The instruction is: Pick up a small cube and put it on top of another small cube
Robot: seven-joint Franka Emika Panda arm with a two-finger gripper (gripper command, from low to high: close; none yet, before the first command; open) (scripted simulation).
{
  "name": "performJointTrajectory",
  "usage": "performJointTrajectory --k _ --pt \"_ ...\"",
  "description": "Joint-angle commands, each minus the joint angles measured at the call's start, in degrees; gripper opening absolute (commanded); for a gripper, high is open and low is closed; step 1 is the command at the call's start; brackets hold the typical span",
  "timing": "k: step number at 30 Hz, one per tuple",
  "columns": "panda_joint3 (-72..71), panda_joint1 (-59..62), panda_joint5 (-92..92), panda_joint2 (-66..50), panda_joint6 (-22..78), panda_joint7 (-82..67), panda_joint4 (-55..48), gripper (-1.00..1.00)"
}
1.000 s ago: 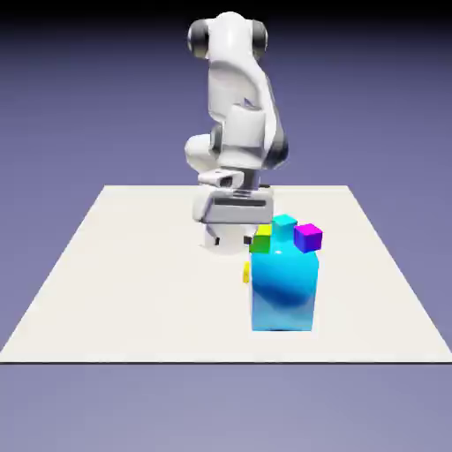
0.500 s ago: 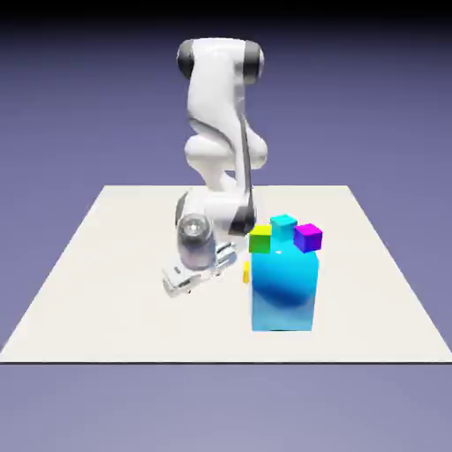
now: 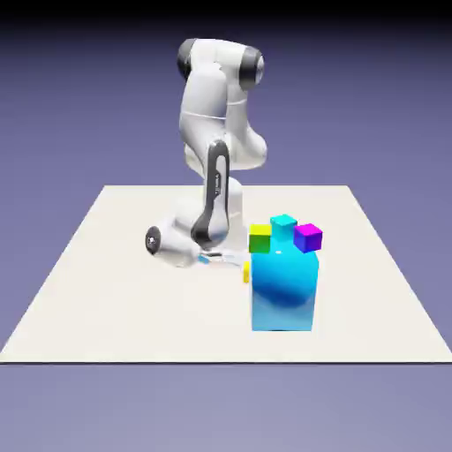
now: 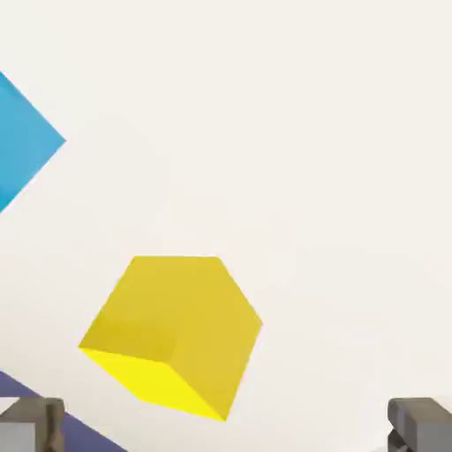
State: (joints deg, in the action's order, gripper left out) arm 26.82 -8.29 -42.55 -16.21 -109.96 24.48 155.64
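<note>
Your big blue block [image 3: 282,287] stands on the tabletop [image 3: 115,309], beside your spread, empty pincer [image 4: 226,425]. You seem to be approaching the small yellow cube [image 4: 177,331], just beside that block; next, centre it between the fingertips and square up before closing

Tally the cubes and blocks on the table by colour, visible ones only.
Small yellow cube: 1
Small green cube: 1
Small cyan cube: 1
Small magenta cube: 1
Large glossy blue block: 1
Total: 5
</note>
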Motion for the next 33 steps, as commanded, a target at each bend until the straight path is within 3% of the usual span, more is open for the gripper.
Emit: performJointTrajectory --k 1,13,21,22,30,33 --pt "1.19 -0.6 -2.5 -0.15 0.47 1.02 1.01 0.0" --pt "15.43 -6.69 -32.13 -1.08 3.67 14.12 14.21 0.0" --pt "2.22 -7.68 -49.08 -12.72 6.97 7.53 10.95 0.0" --pt "2.22 -7.68 -49.08 -12.72 6.97 7.53 10.95 -1.0" --pt "15.39 -6.55 -32.13 -0.92 3.93 14.48 13.81 -1.0" --pt "13.31 -3.85 -30.71 1.54 8.02 20.09 7.59 -1.0"
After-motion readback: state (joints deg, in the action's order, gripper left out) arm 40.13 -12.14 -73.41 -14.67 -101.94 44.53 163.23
